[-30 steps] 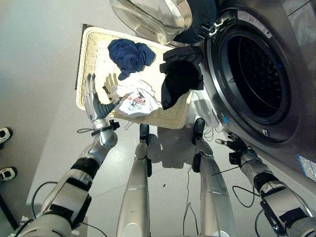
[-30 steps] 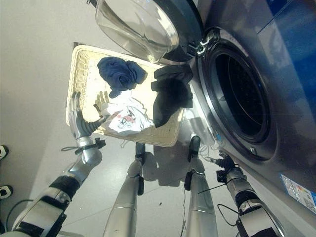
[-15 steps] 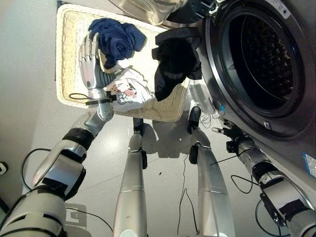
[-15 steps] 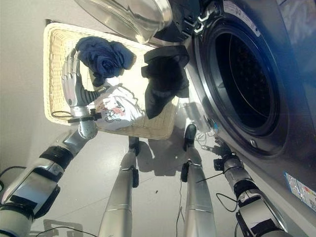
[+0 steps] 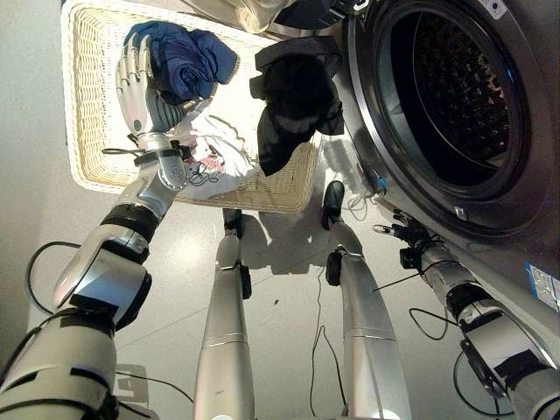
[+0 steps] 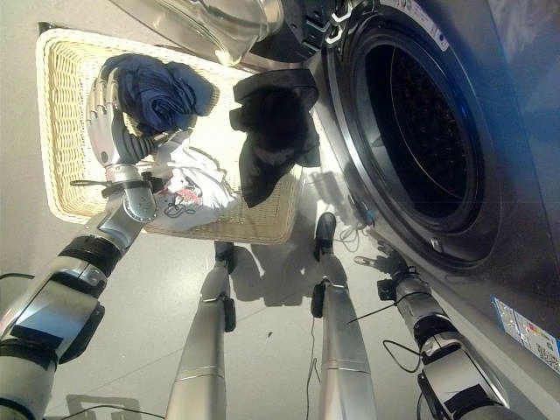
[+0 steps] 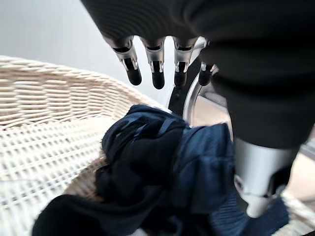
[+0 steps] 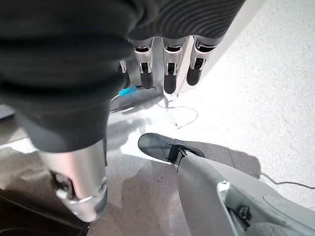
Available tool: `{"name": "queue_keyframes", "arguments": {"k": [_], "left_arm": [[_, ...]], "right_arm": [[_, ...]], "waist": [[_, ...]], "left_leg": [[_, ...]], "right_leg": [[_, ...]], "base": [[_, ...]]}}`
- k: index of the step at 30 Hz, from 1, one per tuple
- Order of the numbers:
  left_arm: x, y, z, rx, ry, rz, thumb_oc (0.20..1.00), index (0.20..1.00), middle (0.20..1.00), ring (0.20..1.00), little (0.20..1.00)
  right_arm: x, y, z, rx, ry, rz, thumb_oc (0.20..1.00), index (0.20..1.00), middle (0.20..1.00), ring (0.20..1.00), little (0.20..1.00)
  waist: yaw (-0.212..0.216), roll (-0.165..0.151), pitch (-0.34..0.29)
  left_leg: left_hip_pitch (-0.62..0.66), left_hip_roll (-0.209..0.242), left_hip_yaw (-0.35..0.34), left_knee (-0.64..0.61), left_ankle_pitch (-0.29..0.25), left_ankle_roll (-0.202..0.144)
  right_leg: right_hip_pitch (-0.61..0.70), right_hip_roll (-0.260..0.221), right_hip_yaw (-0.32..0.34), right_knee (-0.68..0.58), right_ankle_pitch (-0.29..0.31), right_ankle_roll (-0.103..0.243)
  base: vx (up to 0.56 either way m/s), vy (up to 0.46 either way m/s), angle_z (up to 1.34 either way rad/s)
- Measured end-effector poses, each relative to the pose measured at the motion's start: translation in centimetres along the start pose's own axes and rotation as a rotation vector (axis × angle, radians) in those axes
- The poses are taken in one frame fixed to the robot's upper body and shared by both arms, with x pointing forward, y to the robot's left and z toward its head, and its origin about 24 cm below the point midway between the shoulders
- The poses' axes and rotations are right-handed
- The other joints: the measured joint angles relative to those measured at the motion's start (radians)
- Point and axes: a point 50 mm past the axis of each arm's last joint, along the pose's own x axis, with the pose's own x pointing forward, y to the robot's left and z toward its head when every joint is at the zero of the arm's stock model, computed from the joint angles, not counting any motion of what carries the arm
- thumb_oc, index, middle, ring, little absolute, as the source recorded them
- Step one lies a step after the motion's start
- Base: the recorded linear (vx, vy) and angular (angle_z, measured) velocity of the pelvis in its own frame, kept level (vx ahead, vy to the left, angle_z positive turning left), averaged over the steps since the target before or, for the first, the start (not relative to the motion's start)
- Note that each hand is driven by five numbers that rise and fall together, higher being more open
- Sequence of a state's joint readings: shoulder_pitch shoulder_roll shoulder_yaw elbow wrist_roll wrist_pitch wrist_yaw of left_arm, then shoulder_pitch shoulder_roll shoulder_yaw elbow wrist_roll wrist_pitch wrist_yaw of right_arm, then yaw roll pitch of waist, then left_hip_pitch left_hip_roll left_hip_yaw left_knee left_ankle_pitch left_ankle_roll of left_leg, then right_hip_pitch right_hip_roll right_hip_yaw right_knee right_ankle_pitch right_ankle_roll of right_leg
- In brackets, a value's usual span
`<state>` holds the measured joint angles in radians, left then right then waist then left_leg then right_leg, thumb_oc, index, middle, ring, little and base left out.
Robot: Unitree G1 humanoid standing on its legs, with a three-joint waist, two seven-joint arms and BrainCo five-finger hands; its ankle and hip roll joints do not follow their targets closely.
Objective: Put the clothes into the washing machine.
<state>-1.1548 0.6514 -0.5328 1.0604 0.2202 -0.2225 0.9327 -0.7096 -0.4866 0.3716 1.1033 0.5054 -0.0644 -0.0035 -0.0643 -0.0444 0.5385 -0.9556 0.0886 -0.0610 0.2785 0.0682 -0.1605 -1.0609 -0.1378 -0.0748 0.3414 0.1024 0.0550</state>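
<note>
wicker basket [image 5: 83, 105] far edge cropped, drum [image 5: 464, 96] interior dark

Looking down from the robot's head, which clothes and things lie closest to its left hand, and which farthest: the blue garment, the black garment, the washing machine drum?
From the left hand, in the left eye view:
1. Blue garment, right beside the fingers, at the basket's far end.
2. Black garment, draped over the basket's edge on the machine's side.
3. Washing machine drum, open, farthest to the right.

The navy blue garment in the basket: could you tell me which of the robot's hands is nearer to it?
Left. The left hand is open right beside the navy blue garment; the right hand hangs low by the washing machine.
</note>
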Motion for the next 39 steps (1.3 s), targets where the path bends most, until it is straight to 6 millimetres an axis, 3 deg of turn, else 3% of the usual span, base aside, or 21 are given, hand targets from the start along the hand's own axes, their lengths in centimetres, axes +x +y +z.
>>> {"name": "queue_keyframes", "arguments": {"k": [4, 8, 25, 26, 27, 28, 39], "left_arm": [[1.5, 0.6, 0.1, 0.031, 0.022, -0.022, 1.000, 1.000, 1.000, 1.000, 1.000], [1.8, 0.6, -0.5, 0.057, 0.059, -0.082, 1.000, 1.000, 1.000, 1.000, 1.000], [4.0, 1.7, 0.4, 0.078, 0.072, -0.058, 1.000, 1.000, 1.000, 1.000, 1.000], [4.0, 1.7, 0.3, 0.082, 0.075, -0.058, 0.859, 0.859, 0.859, 0.859, 0.859], [4.0, 1.8, 0.2, 0.089, 0.081, -0.058, 0.285, 0.285, 0.285, 0.285, 0.285], [4.1, 1.8, 0.1, 0.101, 0.092, -0.056, 0.200, 0.200, 0.200, 0.200, 0.200], [5.4, 2.9, 0.6, 0.109, 0.087, -0.020, 0.200, 0.200, 0.200, 0.200, 0.200]], "right_arm": [[0.2, 0.1, 0.8, 0.000, -0.021, 0.003, 1.000, 1.000, 1.000, 1.000, 1.000], [0.3, 0.3, 1.1, 0.000, -0.026, 0.012, 1.000, 1.000, 1.000, 1.000, 1.000], [0.5, 0.5, 2.9, 0.027, -0.091, 0.036, 1.000, 1.000, 1.000, 1.000, 1.000], [0.5, 0.6, 3.0, 0.029, -0.093, 0.037, 1.000, 1.000, 1.000, 1.000, 1.000], [0.5, 0.6, 3.1, 0.031, -0.096, 0.037, 1.000, 1.000, 1.000, 1.000, 1.000], [0.6, 0.6, 3.2, 0.033, -0.100, 0.038, 1.000, 1.000, 1.000, 1.000, 1.000], [0.5, 0.7, 3.6, 0.049, -0.128, 0.047, 1.000, 1.000, 1.000, 1.000, 1.000]], "waist": [[-0.002, -0.019, -0.001], [-0.003, -0.028, 0.000], [-0.003, -0.035, -0.004], [-0.003, -0.035, -0.004], [-0.003, -0.035, -0.004], [-0.004, -0.035, -0.004], [-0.006, -0.037, -0.005]], "left_leg": [[-0.033, 0.002, 0.000, 0.012, -0.003, -0.001], [-0.037, 0.012, 0.001, 0.014, -0.007, -0.004], [-0.088, 0.014, -0.005, 0.019, -0.007, -0.004], [-0.088, 0.014, -0.006, 0.019, -0.007, -0.004], [-0.088, 0.014, -0.006, 0.019, -0.007, -0.004], [-0.088, 0.014, -0.006, 0.019, -0.007, -0.004], [-0.104, 0.013, -0.008, 0.025, -0.007, -0.005]], "right_leg": [[-0.025, 0.004, 0.002, -0.004, 0.005, 0.000], [-0.025, 0.013, 0.001, -0.016, 0.017, -0.008], [-0.064, 0.016, -0.005, -0.030, 0.022, -0.004], [-0.064, 0.016, -0.006, -0.030, 0.022, -0.004], [-0.063, 0.016, -0.006, -0.030, 0.022, -0.003], [-0.064, 0.016, -0.006, -0.030, 0.022, -0.003], [-0.078, 0.016, -0.007, -0.026, 0.026, -0.009]], "base": [[0.00, 0.007, -0.02], [0.00, 0.012, -0.05], [0.00, 0.004, 0.00], [0.00, 0.000, 0.00], [0.00, 0.000, 0.00], [0.00, 0.000, 0.00], [0.00, 0.000, 0.00]]}}
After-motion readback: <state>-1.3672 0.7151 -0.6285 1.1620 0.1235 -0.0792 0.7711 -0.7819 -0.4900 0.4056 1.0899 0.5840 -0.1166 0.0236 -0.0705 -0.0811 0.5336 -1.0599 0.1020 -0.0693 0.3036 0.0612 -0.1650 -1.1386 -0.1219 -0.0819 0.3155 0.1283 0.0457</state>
